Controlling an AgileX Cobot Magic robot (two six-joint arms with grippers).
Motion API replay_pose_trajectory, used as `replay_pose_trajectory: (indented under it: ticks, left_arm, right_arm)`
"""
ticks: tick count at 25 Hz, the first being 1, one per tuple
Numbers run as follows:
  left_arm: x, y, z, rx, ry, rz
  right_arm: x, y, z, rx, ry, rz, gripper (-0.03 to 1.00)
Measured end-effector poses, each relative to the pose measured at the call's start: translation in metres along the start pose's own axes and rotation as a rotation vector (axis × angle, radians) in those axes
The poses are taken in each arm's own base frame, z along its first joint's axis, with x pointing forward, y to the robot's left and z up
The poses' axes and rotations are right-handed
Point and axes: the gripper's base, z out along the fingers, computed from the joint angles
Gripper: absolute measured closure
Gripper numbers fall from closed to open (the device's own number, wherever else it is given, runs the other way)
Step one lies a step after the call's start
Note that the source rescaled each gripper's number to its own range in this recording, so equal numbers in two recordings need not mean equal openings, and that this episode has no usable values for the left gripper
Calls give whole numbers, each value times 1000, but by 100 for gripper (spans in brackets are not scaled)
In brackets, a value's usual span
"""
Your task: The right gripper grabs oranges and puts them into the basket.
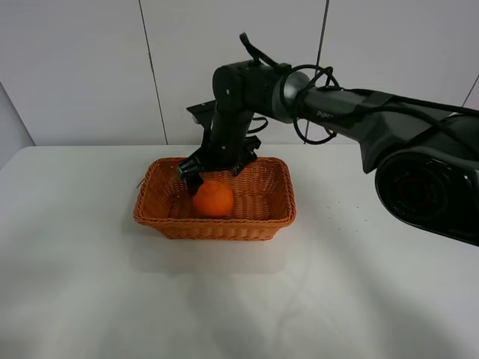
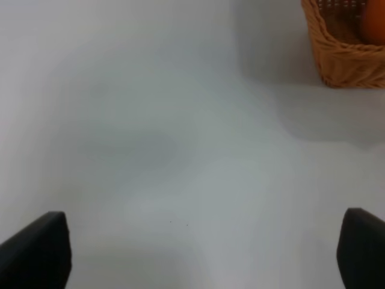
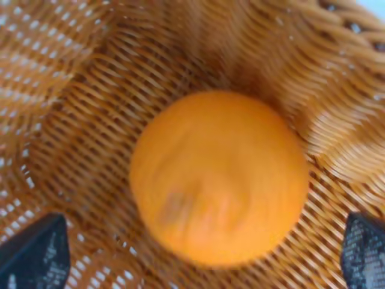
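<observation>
Inside the basket [image 1: 217,228], near its back rim, the right end effector [image 1: 193,178] hangs spread wide over the orange [image 1: 213,200].

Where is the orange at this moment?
In the exterior high view the orange lies inside the basket, near its middle. It is just below the open right gripper, whose fingers do not touch it.

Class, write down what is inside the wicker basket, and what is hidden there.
One orange lies on the woven floor of the basket, with the right gripper over it, jaws open and clear of it. The weave beneath the orange is covered.
</observation>
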Motion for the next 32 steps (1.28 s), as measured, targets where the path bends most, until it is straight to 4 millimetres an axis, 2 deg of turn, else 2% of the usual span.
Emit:
replay_pose_trajectory:
  ticks: [4,7,11,14,18,20,24,28,32]
  left_arm:
    - [0,0,0,0,0,0]
    - [0,0,0,0,0,0]
    - [0,0,0,0,0,0]
    - [0,0,0,0,0,0]
    - [0,0,0,0,0,0]
    - [0,0,0,0,0,0]
    - [0,0,0,0,0,0]
    - [0,0,0,0,0,0]
    - [0,0,0,0,0,0]
  right_arm:
    - [-17,-9,-41,29,-56,0,-3]
    - [-28,-26,-67,42,-141,38,-3]
    - [-28,-62,-74,72,-146,108,-3]
    - [-24,-100,-75,103,-138,168,-3]
    - [-12,-164,-82,157,-140,272,-3]
    - [-1,-202,-85,186,-136,343,-3]
    - [24,-261,-89,233,-118,454,-3]
    - [42,-296,-98,256,-121,530,-3]
    - [49,-308,-102,249,-128,563,-3]
